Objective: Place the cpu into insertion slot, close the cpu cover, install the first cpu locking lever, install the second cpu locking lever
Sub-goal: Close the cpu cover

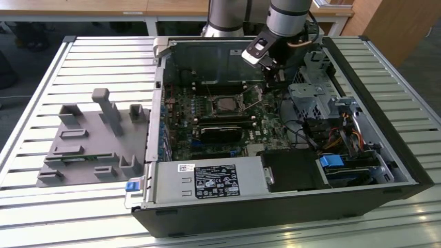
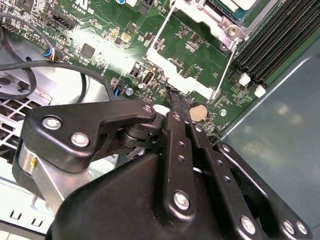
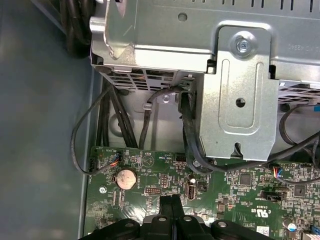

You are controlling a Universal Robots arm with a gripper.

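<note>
The cpu (image 1: 226,105) lies in the motherboard socket, its silvery-grey top also showing in the second wrist view (image 2: 241,4). The cpu cover (image 2: 212,17), a silvery frame, stands open, swung up off it. Two thin wire levers (image 2: 161,27) (image 2: 226,67) stand slanted up off the board. My gripper (image 1: 269,87) hangs over the board on the exterior view's right of the socket, between it and the drive cage. Its black fingers are shut together in both wrist views (image 2: 175,102) (image 3: 172,205), above the green motherboard, with nothing seen between them.
A metal drive cage (image 3: 240,100) with black cables (image 3: 187,130) stands close by the gripper. A coin battery (image 3: 124,177) and memory slots (image 2: 280,35) flank it. The power supply box (image 1: 206,181) fills the case front. A grey fixture (image 1: 90,139) lies on the slatted table.
</note>
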